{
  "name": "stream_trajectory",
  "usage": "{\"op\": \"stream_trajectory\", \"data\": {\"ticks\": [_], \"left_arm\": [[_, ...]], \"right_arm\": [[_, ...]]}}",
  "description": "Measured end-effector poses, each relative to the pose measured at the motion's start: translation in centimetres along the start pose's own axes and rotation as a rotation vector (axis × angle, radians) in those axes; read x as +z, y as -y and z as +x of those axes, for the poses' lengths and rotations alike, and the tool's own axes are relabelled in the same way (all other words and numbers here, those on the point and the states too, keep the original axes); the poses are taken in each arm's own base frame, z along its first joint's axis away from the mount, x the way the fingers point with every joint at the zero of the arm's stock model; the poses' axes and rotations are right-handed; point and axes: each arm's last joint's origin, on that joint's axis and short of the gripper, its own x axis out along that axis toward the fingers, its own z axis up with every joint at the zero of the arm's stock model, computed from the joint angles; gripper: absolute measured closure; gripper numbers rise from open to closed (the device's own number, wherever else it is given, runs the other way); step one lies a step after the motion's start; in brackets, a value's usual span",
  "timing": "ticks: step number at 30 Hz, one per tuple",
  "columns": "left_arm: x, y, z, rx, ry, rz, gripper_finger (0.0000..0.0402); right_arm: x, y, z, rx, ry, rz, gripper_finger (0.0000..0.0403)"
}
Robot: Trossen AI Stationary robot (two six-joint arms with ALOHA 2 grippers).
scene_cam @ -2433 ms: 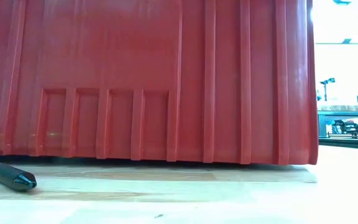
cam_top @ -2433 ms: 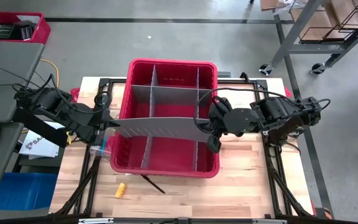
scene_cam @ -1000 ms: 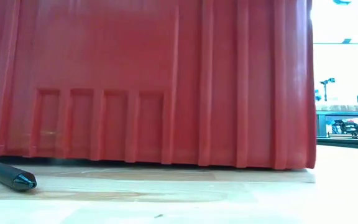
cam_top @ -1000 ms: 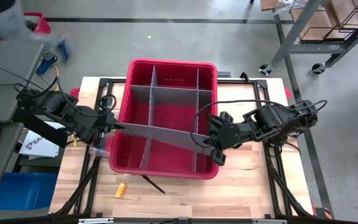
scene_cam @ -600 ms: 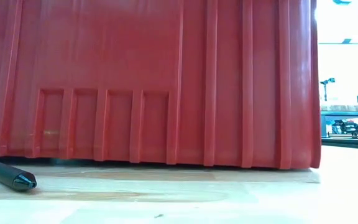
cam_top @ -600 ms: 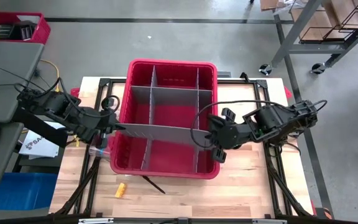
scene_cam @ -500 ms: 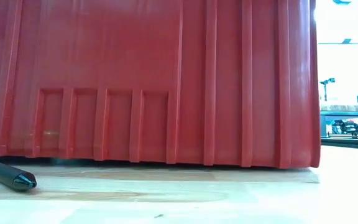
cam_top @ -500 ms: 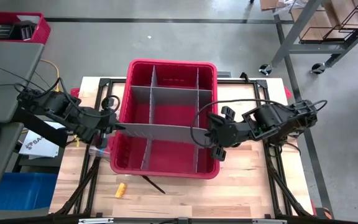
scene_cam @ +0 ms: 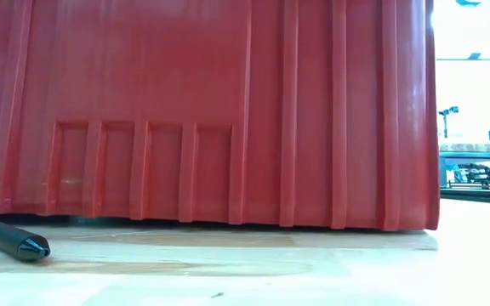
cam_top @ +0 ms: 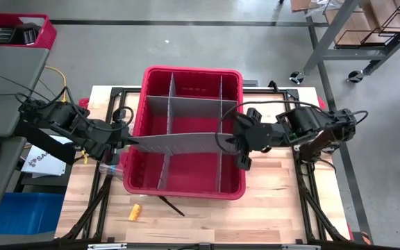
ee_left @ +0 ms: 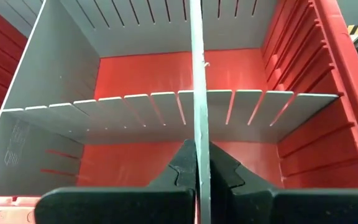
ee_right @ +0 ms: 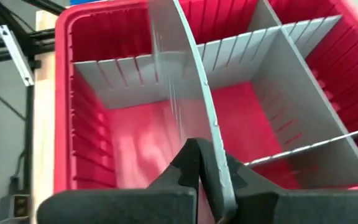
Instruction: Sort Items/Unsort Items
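Note:
A long grey divider panel (cam_top: 179,143) spans the red bin (cam_top: 186,192) from left to right, standing on edge above the bin's fixed grey dividers. My left gripper (cam_top: 125,141) is shut on its left end and my right gripper (cam_top: 226,141) on its right end. A small yellow piece (cam_top: 136,212) and a thin dark stick (cam_top: 173,206) lie on the table in front of the bin. The stick's tip (scene_cam: 11,239) also shows in the low view. My left gripper pinches the panel's left end (ee_left: 199,146) between its two fingers (ee_left: 182,171), one on each face. It comes slanting down from the table's left, fingers along the panel. The panel stands on edge and runs away over the bin. My right gripper pinches the panel's right end (ee_right: 211,134) between its two fingers (ee_right: 188,168), one on each face, slanting down from the table's right. The panel bows sideways (ee_right: 188,68) as it runs away from the fingers over the bin.
The bin's fixed dividers (cam_top: 193,103) split it into compartments whose visible floors are bare. A clear small object (cam_top: 110,167) lies at the bin's near left corner. Bare wood lies in front of the bin (cam_top: 255,215) and to its right.
My right gripper has barely moved, turning a little. The panel's right end is about where it was, so the panel still lies nearly straight across the bin. Its left end has stayed in place.

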Motion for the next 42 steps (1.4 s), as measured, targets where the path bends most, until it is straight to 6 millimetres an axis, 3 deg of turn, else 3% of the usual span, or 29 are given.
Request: {"op": "stream_trajectory", "data": {"ticks": [12, 27, 42], "left_arm": [[-0.2, 0.0, 0.1, 0.011, -0.022, 0.016, 0.0401], [-0.2, -0.1, 0.1, 0.019, -0.021, 0.046, 0.0401], [-0.1, 0.0, 0.1, 0.018, -0.019, 0.049, 0.0401]], "right_arm": [[-0.8, -1.3, 2.9, -0.026, -0.147, -0.056, 0.0403], [-0.2, -1.1, 2.5, -0.069, -0.083, -0.076, 0.0403], [-0.3, -1.0, 2.8, -0.067, -0.099, 0.048, 0.0403]]}}
